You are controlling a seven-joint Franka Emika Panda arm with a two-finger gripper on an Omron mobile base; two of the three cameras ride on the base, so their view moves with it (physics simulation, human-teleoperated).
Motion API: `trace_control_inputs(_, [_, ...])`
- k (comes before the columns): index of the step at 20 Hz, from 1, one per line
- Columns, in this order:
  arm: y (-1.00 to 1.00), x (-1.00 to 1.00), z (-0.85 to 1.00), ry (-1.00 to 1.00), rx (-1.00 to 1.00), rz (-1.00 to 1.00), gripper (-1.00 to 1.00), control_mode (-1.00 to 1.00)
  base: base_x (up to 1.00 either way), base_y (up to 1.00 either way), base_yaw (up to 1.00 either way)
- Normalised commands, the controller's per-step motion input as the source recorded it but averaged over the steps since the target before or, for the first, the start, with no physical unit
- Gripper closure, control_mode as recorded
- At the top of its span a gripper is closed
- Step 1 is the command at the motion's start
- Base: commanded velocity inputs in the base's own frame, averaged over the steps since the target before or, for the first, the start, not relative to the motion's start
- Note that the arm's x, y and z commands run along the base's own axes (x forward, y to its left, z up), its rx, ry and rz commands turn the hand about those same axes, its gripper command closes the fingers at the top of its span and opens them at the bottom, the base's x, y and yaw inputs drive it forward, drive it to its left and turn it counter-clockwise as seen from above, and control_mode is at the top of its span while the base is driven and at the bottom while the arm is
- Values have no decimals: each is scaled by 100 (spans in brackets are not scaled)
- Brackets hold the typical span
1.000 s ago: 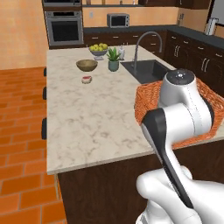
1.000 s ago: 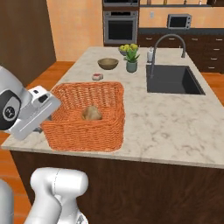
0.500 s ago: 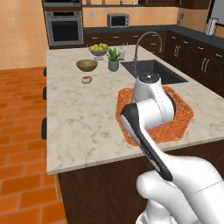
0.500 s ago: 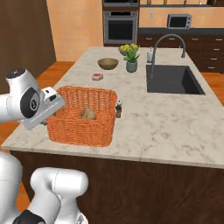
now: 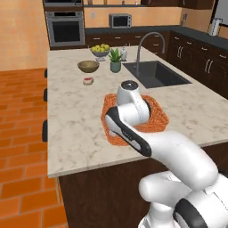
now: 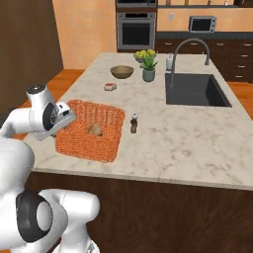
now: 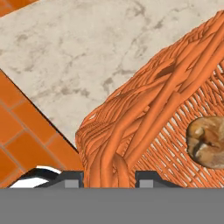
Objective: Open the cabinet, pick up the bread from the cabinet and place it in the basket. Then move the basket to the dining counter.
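The orange woven basket [image 5: 156, 115] [image 6: 84, 144] [image 7: 166, 100] is held above the beige marbled dining counter [image 5: 75, 116] [image 6: 183, 133] [image 7: 65, 43], close to its near left corner. The bread [image 6: 94, 130] [image 7: 208, 142], a small tan roll, lies inside it. My gripper [image 6: 66, 122] [image 7: 109, 176] is shut on the basket's rim at its left end, one finger on each side of the wicker wall. In the left base view my arm covers the near half of the basket. The cabinet is out of view.
A small dark shaker [image 6: 133, 123] stands just right of the basket. Farther back are a wooden bowl [image 5: 88, 66] [image 6: 122, 71], a potted plant [image 5: 116, 60], a fruit bowl [image 5: 100, 50] and the inset sink [image 5: 153, 73] [image 6: 195, 89]. Orange tiled floor [image 7: 26, 148] lies beyond the counter edge.
The basket, held by my gripper, has been carried left above the counter with the bread in it. My arm swung left with it. The grip has not changed.
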Motion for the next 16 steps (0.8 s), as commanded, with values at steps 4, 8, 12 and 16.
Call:
trace_control_inputs(4, [64, 100, -67, 1, 10, 4, 100, -100, 0, 0, 0])
trace_control_inputs(8, [44, 99, -72, 0, 12, 4, 100, -100, 0, 0, 0])
trace_control_inputs(12, [44, 86, -68, 0, 10, 4, 100, -100, 0, 0, 0])
trace_control_inputs(16, [46, 16, 7, -2, 6, 1, -100, -100, 0, 0, 0])
